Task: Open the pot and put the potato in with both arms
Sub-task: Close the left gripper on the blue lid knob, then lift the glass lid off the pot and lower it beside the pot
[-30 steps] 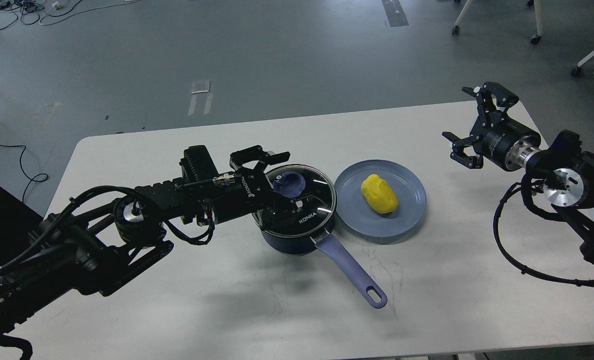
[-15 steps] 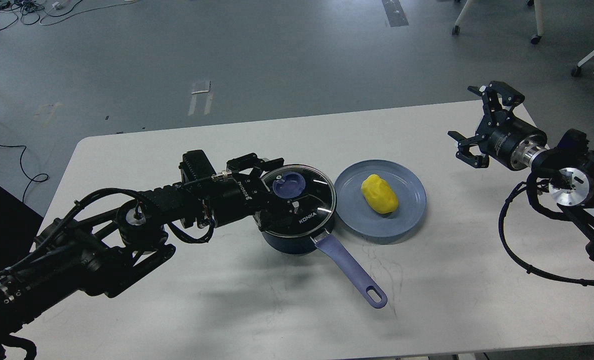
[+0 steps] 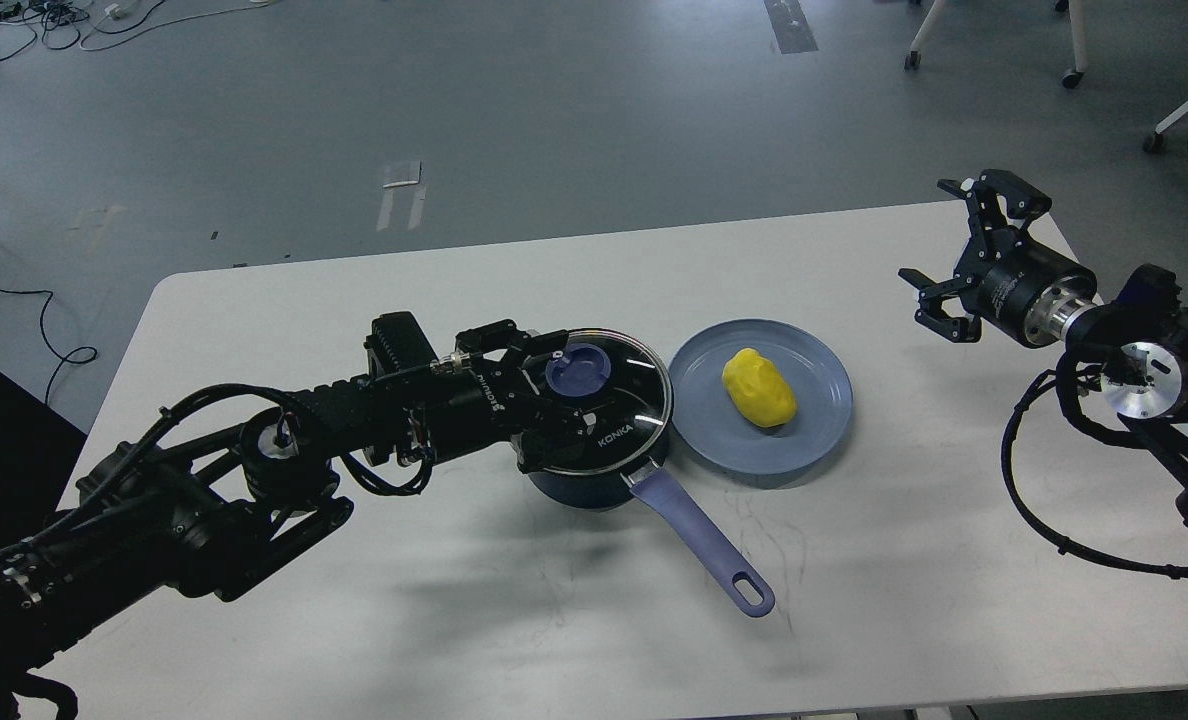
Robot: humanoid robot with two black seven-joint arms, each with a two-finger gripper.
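From the head view, a white table point(image 3: 354, 620) carries a dark blue pot point(image 3: 594, 480) with its glass lid point(image 3: 626, 400) on, and a long blue handle point(image 3: 699, 540) running toward the near right. The lid's round blue knob point(image 3: 576, 368) sits left of centre. The left gripper point(image 3: 552, 385) lies low over the lid's left half, one finger point(image 3: 514, 335) just behind the knob and the other on the near side of it; the fingers look spread either side of the knob, though the dark metal makes it hard to say if they touch it. The left arm's bulk hides the pot's left wall.

Just beside the pot on the right is a blue plate point(image 3: 814, 420), and the yellow potato point(image 3: 759, 388) lies on it, a little back of centre.

The right gripper point(image 3: 954, 250) hangs above the table's far right corner, well apart from the plate, fingers spread wide and holding nothing. A black cable point(image 3: 1029, 500) loops below the right arm.
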